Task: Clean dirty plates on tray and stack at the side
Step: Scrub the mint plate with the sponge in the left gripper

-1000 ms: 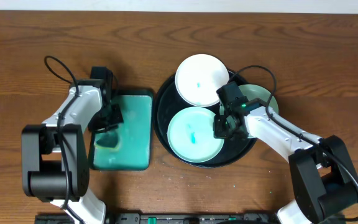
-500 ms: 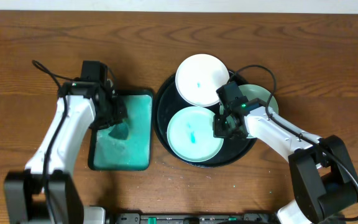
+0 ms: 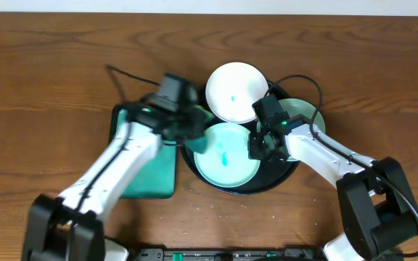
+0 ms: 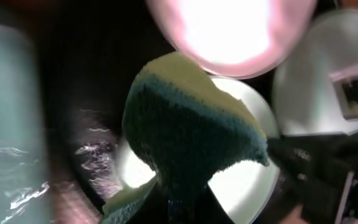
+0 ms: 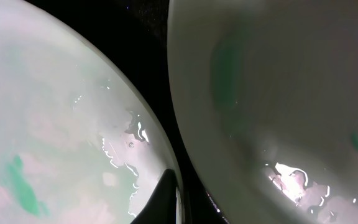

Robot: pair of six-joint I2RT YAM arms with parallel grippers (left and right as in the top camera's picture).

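Overhead: left fingers [image 3: 192,128] clamp sponge [image 4: 191,130] over front plate [image 3: 227,158]; right fingers [image 3: 259,147] at its rim, grip unclear.

The worktop [image 3: 49,51] is brown wood with visible grain and a dull sheen. The black tray [image 5: 135,31] is smooth and glossy. The plates [image 3: 234,90] are smooth and shiny, with wet glints. The sponge [image 4: 185,137] has a rough, dark green fibrous face on pale foam. The teal tray [image 3: 158,176] looks slick.
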